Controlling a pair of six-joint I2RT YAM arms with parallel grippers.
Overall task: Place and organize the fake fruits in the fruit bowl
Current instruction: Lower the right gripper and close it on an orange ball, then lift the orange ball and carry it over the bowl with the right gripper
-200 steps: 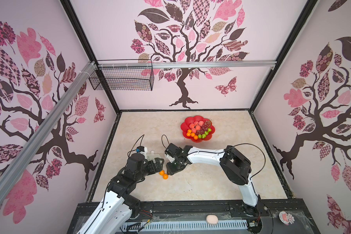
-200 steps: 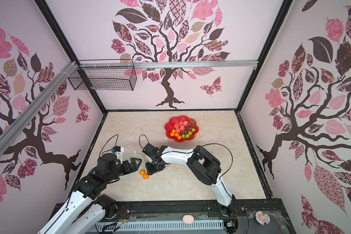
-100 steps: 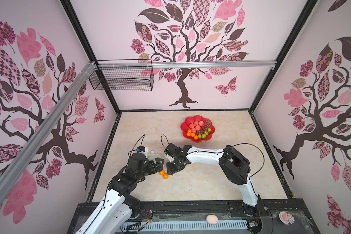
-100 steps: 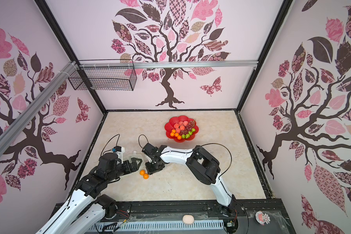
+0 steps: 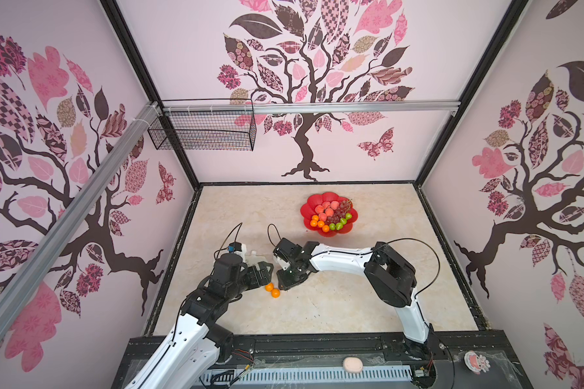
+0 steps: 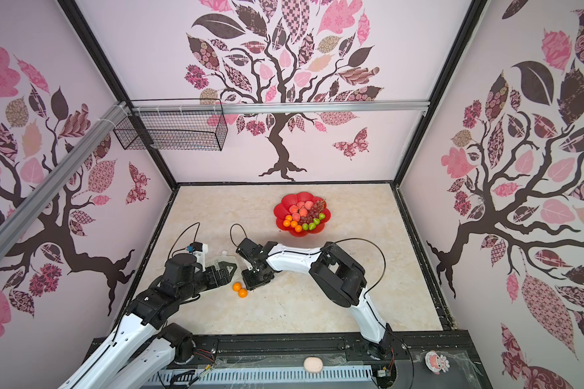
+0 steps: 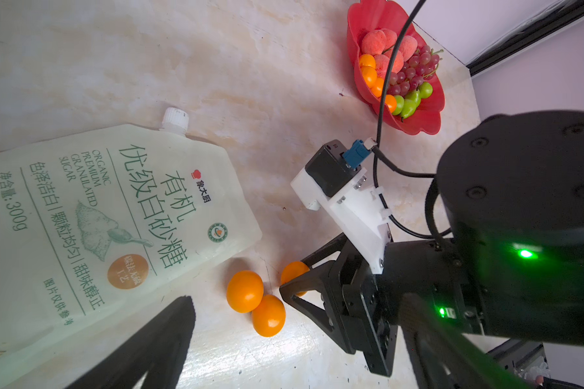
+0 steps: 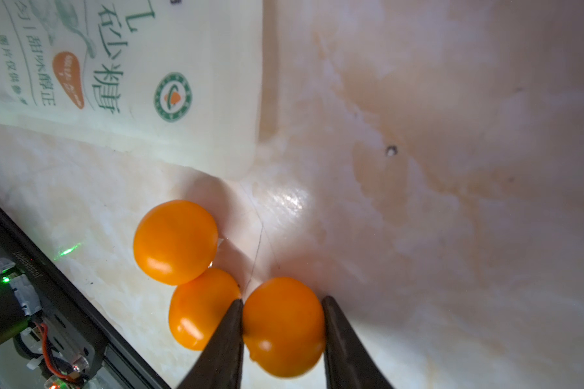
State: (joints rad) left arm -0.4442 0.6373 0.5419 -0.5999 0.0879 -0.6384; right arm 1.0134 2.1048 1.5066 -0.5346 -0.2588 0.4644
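The red flower-shaped fruit bowl [image 5: 308, 202] [image 6: 281, 206] [image 7: 429, 124] stands at the back, right of centre. It holds peaches, grapes, green pears and oranges. Near the front left lie two loose oranges [image 5: 269, 287] [image 6: 242, 293] [image 7: 244, 291] [image 8: 175, 242], touching each other. A third orange [image 8: 284, 326] [image 7: 294, 272] rests on the table beside them, and my right gripper [image 8: 282, 299] [image 5: 284, 285] is shut on it, both fingers against its sides. My left gripper [image 5: 265, 269] is open just left of the oranges, above the pouch's edge; one of its fingers [image 7: 162, 336] shows dark in the left wrist view.
A white printed sugar pouch [image 7: 98, 219] [image 8: 132, 67] [image 5: 253, 257] lies flat right beside the loose oranges, partly under my left gripper. A black wire basket [image 5: 203, 134] hangs high on the back left. The black front rail [image 5: 317, 343] runs along the table's near edge.
The right gripper's fingers have drawn in onto the orange. Both arms stay almost where they were.
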